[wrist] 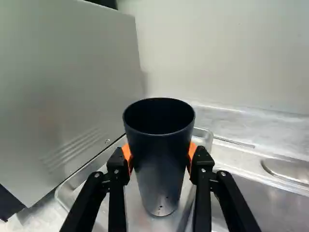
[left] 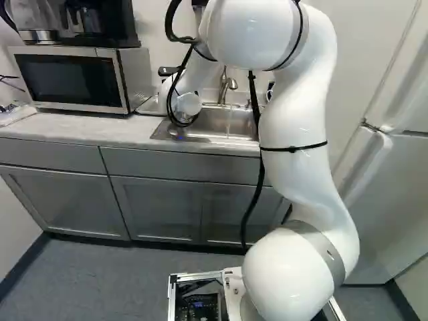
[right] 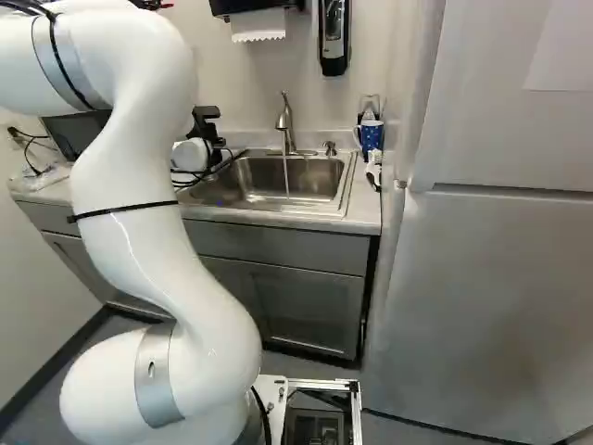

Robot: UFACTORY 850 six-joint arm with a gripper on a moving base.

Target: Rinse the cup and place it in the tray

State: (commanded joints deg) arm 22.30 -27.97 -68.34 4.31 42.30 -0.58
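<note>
The microwave (left: 70,79) stands on the bench (left: 77,130) at the left of the left base view, its metal side close by the jaws and the tray. That leaves a narrow place for the set-down, so the cup should probably be lowered away from that wall.

The metal tray (wrist: 89,166) lies beneath and ahead of the jaws, between the microwave and the sink. Being next to the basin, it would presumably catch drips from a freshly rinsed cup.

The dark, tapering cup (wrist: 161,159) is clamped between the jaws, orange pads (wrist: 127,153) against opposite sides of its wall. It is held mouth up and roughly upright over the tray, narrow base lowest, a grip that leaves rim and base free, as suits standing it down. Specks near its base may be droplets. Whether the base touches the tray I cannot tell.

On the side of the jaws away from the microwave is the sink (right: 255,190), where water (right: 285,176) runs from the tap (right: 284,119). With the cup over the tray, the rinse is likely done and placing is the step in hand; the next move would be a gentle lowering, then release. Letting go early or on the tray's rim could tip it.

Farther off, beyond the sink from the jaws, is a blue mug (right: 371,137), out of the way.
</note>
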